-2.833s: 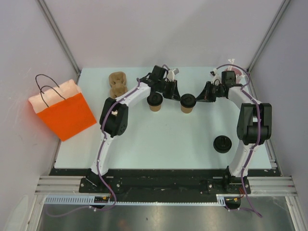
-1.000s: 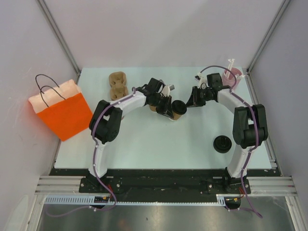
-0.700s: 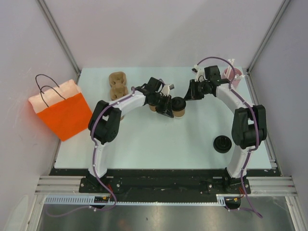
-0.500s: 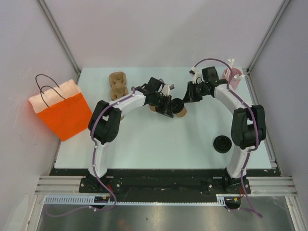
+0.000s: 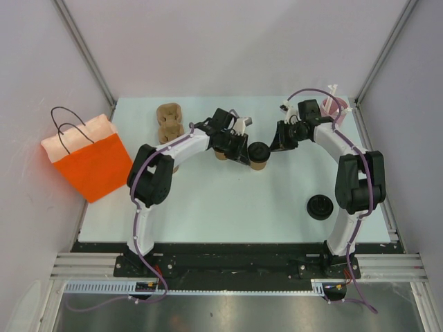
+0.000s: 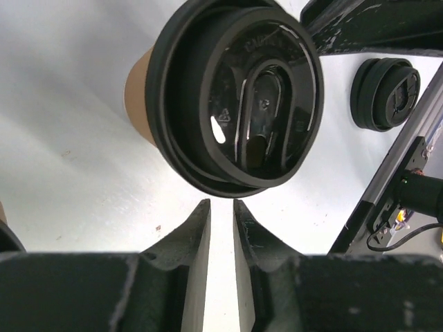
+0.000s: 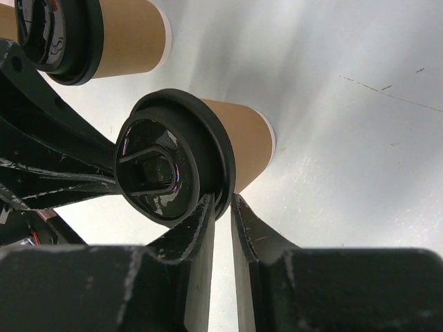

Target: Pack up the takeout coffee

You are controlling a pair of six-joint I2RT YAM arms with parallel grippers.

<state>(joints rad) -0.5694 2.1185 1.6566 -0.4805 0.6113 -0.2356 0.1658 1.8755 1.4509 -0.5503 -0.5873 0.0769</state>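
One takeout coffee (image 5: 258, 155) stands upright mid-table, a tan paper cup with a black lid (image 6: 235, 97). My left gripper (image 5: 243, 151) sits just left of it. Its jaws (image 6: 221, 207) are parted by a narrow slit with nothing between them, their tips just short of the lid. My right gripper (image 5: 274, 144) comes in from the right. Its fingertips (image 7: 223, 200) are slightly parted at the rim of that cup's lid (image 7: 173, 166). The second takeout coffee (image 5: 221, 153) stands under my left arm and also shows as a lidded cup (image 7: 104, 34) in the right wrist view.
An orange paper bag (image 5: 90, 160) leans off the table's left edge. A brown pulp cup tray (image 5: 168, 121) lies at the back left. The pink cylinder with straws (image 5: 334, 107) is at the back right. Spare black lids (image 5: 320, 207) sit at the front right.
The middle cup was tilted a second ago and now stands upright. My left jaws have parted a little. My right gripper stayed by the cup's lid and moved left with it.
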